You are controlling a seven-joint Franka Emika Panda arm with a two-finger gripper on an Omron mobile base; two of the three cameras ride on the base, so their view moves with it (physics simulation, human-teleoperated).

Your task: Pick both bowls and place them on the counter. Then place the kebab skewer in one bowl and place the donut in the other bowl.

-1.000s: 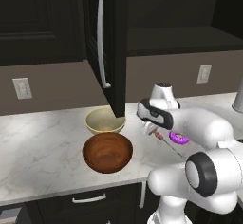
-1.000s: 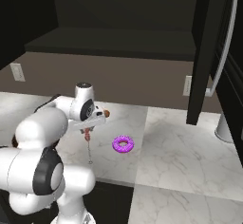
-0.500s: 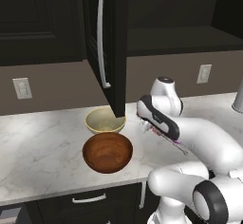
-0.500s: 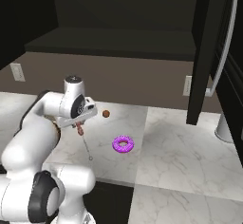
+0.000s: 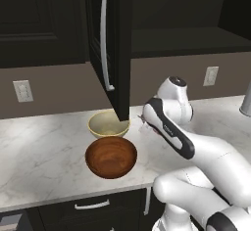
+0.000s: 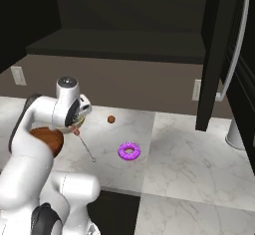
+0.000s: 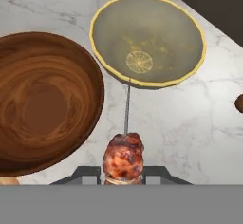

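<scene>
While the gripper (image 7: 124, 174) sits at the bottom centre of the hand view, its jaws are clamped narrow on the kebab skewer (image 7: 124, 154), meat chunk between the fingertips, thin metal rod running up the frame toward the cream bowl (image 7: 148, 39). Brown wooden bowl (image 7: 45, 102) fills the left of that view, just beside the cream one. In the right base view the skewer (image 6: 84, 145) hangs slanted below the hand, above the counter (image 6: 189, 159). Purple donut (image 6: 129, 151) lies centre frame on the marble; small brown ball (image 6: 111, 119) sits further back. In the left base view both bowls rest mid-frame, cream (image 5: 108, 123) behind brown (image 5: 111, 156).
</scene>
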